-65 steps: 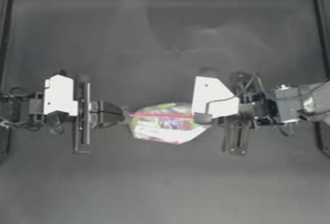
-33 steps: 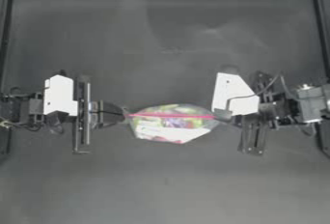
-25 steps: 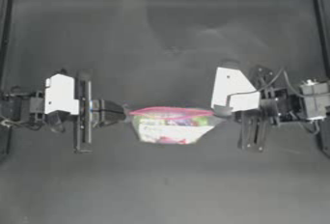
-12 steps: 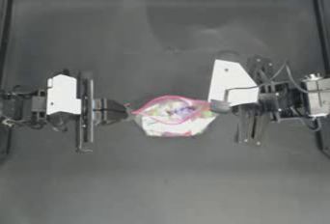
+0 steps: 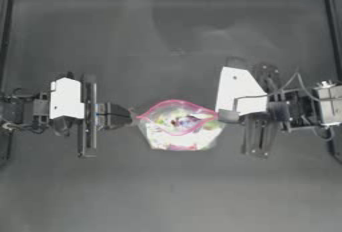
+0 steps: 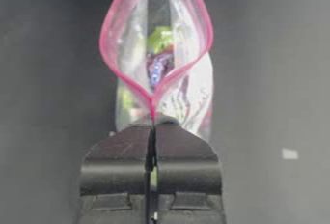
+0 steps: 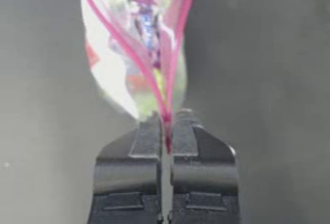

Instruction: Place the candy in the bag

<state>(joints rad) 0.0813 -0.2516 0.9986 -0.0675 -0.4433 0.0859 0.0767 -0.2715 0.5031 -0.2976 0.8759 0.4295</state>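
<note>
The bag's (image 5: pixel 177 132) mouth has bowed open since a moment ago: the pink-red strip, earlier a nearly flat line between the two arms, now forms an oval loop as the end effectors have drawn closer together. To my eye that means the pouch is being readied to receive a sweet, not closed.

The left end effector (image 5: pixel 127 116) sits at nine o'clock of the bag, clenched on that end of the strip; the right end effector (image 5: pixel 224 116) at three o'clock pinches the other end just as tightly. Both wrist views show the jaws pressed together on the pink seam.

The bag hangs between them near the middle of the desk (image 5: pixel 174 36), clear plastic with colourful sweets showing inside. I cannot pick out the candy, the single whitish one, anywhere.
</note>
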